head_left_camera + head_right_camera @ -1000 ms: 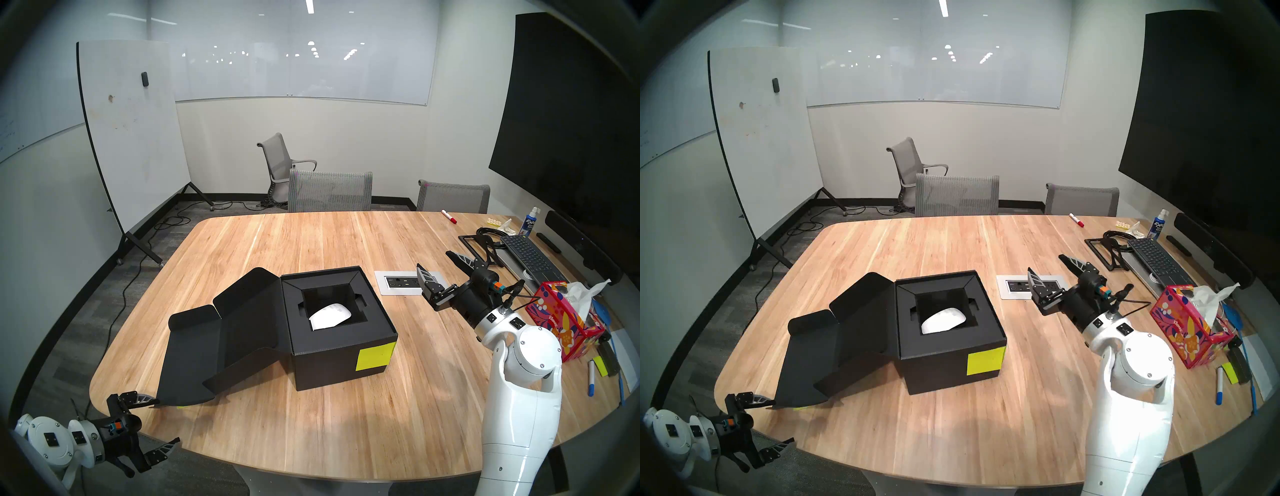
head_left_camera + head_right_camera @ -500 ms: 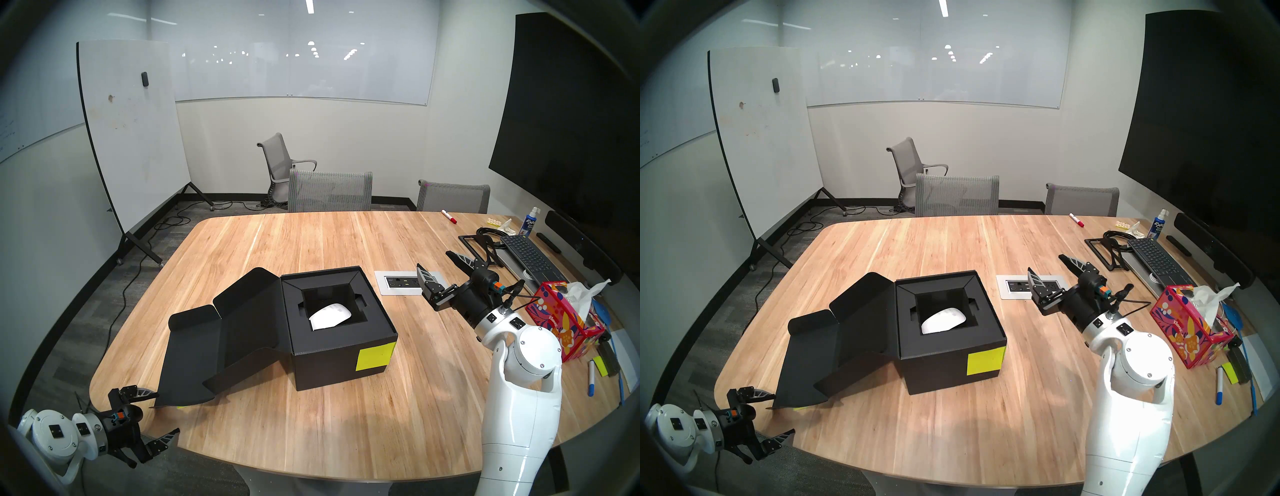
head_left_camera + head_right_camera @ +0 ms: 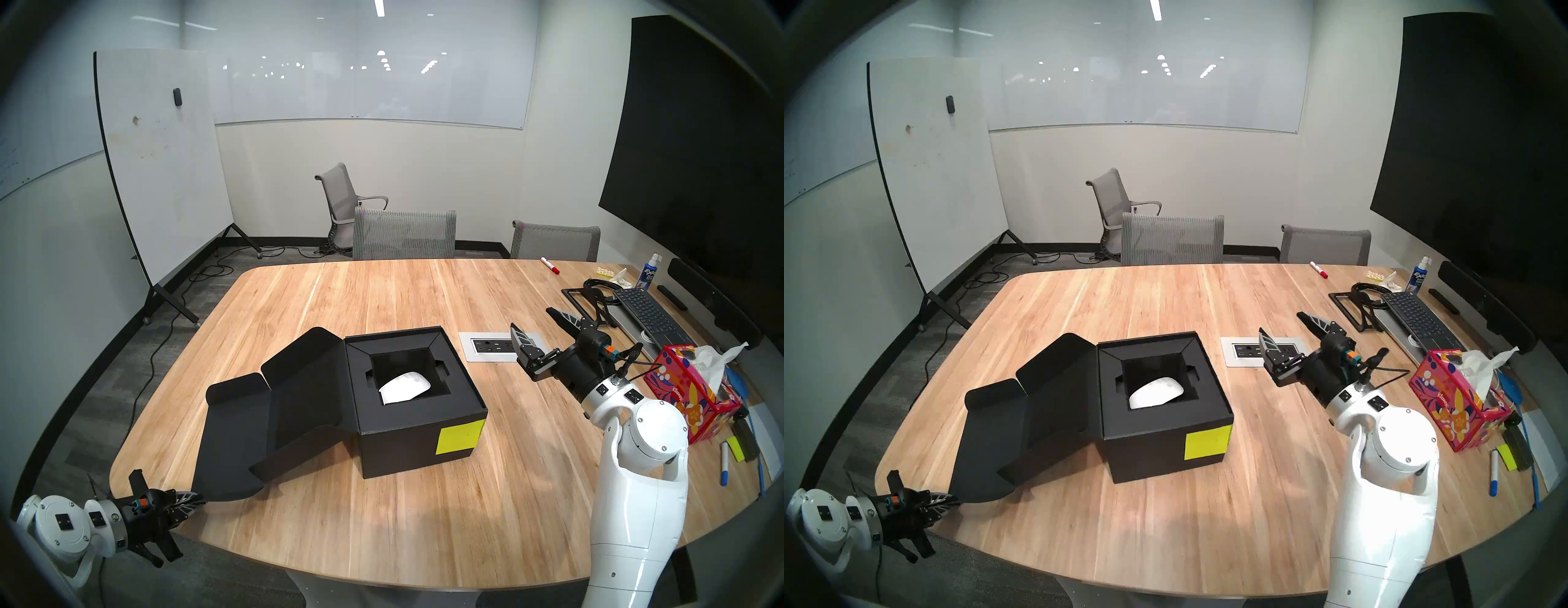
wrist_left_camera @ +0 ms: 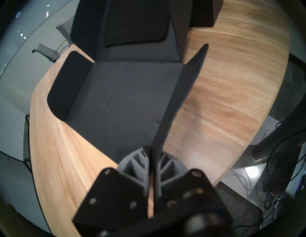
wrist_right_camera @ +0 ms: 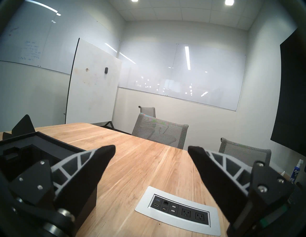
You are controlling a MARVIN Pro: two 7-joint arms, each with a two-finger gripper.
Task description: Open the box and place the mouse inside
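Our left end effector (image 3: 199, 501) has just closed: half a second ago its fingers stood wide apart at the near corner of the surface (image 3: 382, 297), and now they are pinched together on the near edge of the box's unfolded lid (image 4: 125, 92). The wrist view shows the thin side flap (image 4: 180, 92) of that lid caught between the two fingers (image 4: 140, 158). Our right end effector (image 3: 536, 325) has not changed; it hangs open and empty above the surface, beside the power outlet panel (image 3: 494, 346).

The box (image 3: 418, 407) stands open in the middle of the surface, its lid spread flat toward our left arm. The mouse (image 3: 405, 386) already lies inside, resting tilted in the square recess of the box's insert.

So we judge the opening and the placing both done. The new grip on the lid suggests we are about to fold it, probably back over the box, though the task itself asks for nothing more.
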